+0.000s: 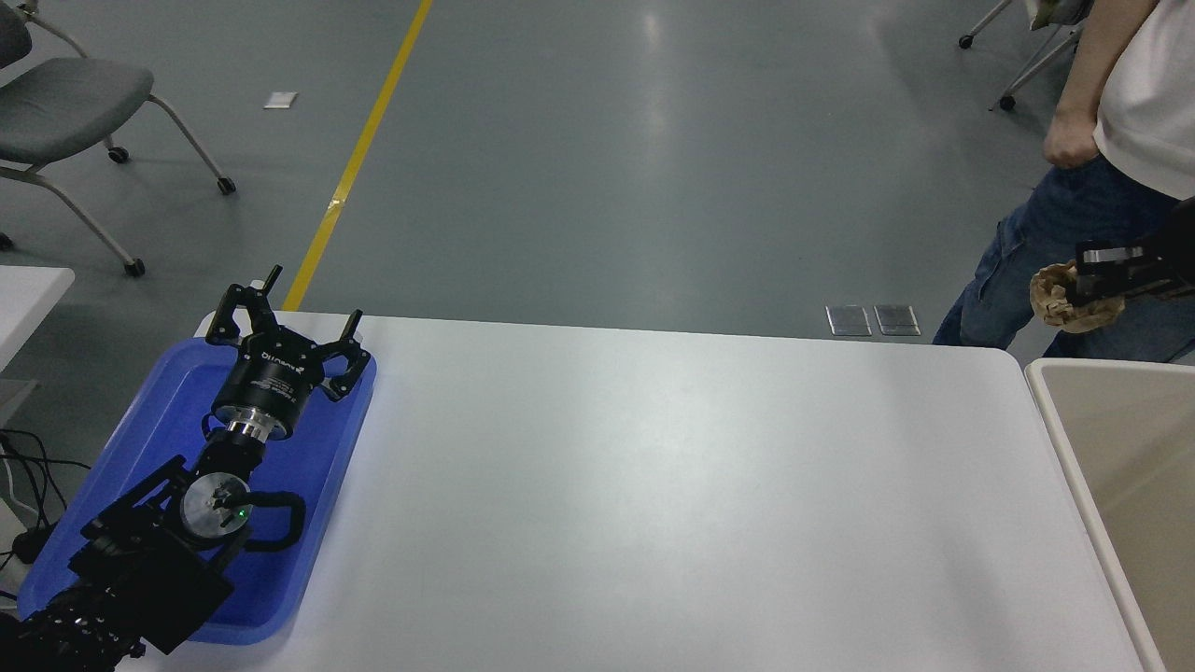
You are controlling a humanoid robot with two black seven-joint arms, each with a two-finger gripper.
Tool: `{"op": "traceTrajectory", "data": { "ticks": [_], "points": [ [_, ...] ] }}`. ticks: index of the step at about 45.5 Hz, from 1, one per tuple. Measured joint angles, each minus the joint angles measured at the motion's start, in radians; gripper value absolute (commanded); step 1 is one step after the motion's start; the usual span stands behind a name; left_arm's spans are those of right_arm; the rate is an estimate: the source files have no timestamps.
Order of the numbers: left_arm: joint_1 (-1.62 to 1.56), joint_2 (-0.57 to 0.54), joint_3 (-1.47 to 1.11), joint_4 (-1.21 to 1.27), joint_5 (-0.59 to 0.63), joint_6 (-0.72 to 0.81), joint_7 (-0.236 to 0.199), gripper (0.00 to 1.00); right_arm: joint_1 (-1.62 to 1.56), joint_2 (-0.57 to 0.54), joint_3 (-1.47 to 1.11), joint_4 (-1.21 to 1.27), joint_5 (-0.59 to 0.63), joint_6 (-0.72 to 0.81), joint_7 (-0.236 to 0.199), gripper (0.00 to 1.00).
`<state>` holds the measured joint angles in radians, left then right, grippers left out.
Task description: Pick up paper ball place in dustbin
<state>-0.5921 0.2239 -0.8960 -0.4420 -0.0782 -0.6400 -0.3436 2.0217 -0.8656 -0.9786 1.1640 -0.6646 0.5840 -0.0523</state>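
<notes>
White print on the left end effector (283, 322) is illegible

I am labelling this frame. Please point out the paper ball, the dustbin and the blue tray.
paper ball (1057, 297): head view, on its crumpled tan surface, left of the gripper.
dustbin (1064, 425): head view, on its pale left rim.
blue tray (322, 471): head view, on its bare floor right of the parked arm.

Tan paper ball (1062, 297), blue tray (168, 411)

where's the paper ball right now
The paper ball is held in the right claw at the head view's right edge, raised near the dustbin's far rim.
</notes>
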Motion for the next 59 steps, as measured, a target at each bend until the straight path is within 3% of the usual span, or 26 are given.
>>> {"op": "traceTrajectory", "data": {
  "ticks": [14, 27, 46, 59],
  "points": [
    [0.0, 0.0, 0.0, 0.0, 0.0, 0.001, 0.0, 1.0, -0.344, -0.016, 0.17, -0.393, 0.025, -0.052, 0.001, 0.0],
    [0.0, 0.0, -0.001, 0.0, 0.0, 0.0, 0.0, 1.0, -0.714, -0.008, 0.365, -0.668, 0.073, -0.199, 0.0, 0.0],
    [0.0, 0.0, -0.001, 0.0, 0.0, 0.0, 0.0, 1.0, -1.152, 0.148, 0.471, -0.939, 0.343, -0.423, 0.0, 0.0],
    [0.0, 0.0, -0.001, 0.0, 0.0, 0.0, 0.0, 1.0, -1.311, 0.253, 0.501, -1.007, 0.434, -0.502, 0.0, 0.0]
  ]
}}
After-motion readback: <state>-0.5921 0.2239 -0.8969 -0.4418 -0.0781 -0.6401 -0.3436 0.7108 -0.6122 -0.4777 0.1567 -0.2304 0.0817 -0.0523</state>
